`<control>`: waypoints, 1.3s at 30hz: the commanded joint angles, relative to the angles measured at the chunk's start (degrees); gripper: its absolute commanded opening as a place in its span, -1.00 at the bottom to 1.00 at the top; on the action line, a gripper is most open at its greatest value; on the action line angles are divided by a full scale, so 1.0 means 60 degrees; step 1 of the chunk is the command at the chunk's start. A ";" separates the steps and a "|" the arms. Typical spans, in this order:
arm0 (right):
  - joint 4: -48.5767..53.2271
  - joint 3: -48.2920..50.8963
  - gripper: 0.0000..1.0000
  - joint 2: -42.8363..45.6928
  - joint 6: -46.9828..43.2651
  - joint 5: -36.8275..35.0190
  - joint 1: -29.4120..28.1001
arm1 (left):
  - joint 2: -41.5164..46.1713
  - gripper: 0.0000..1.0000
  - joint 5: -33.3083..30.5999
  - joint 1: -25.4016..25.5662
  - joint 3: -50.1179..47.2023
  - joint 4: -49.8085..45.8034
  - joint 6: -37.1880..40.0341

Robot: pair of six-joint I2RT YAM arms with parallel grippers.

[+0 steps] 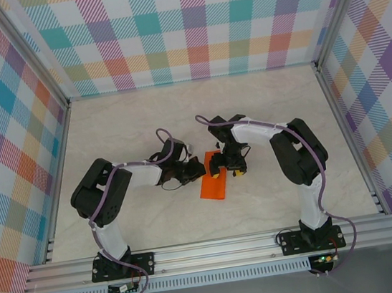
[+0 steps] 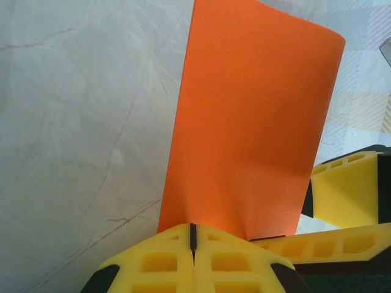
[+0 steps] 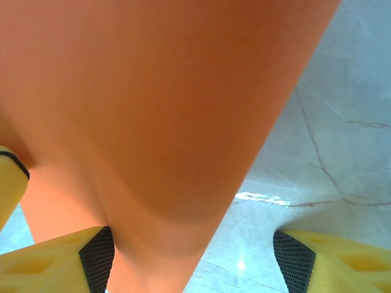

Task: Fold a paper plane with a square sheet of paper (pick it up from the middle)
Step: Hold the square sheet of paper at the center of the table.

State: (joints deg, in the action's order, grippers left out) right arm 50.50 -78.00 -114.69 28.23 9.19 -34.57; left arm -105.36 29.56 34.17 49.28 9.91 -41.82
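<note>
Here, the pale marbled bench point(image 1: 142, 124) spread out beneath both arms. The square sheet of paper point(image 1: 213, 188), bright orange, sat between the two end effectors and reached past them toward the arm bases. The left end effector point(image 2: 192, 235) was clamped on one edge of the sheet, its yellow fingers pressed together and the paper curving up away from them. The right end effector point(image 3: 195, 268) stood apart, with the sheet passing through the gap and lying against one finger point(image 3: 55, 262).
</note>
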 commanded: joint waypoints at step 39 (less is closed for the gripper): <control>-0.6850 0.4306 -0.65 0.2822 0.2140 0.3215 0.0638 | -0.0694 -1.00 -0.0899 0.0208 0.0086 -0.1044 0.0416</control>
State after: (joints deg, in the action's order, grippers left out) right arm 12.88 -53.45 -96.71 40.07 26.35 -30.98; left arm -106.39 28.45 34.39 50.22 9.02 -40.86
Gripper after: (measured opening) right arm 0.177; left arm 0.045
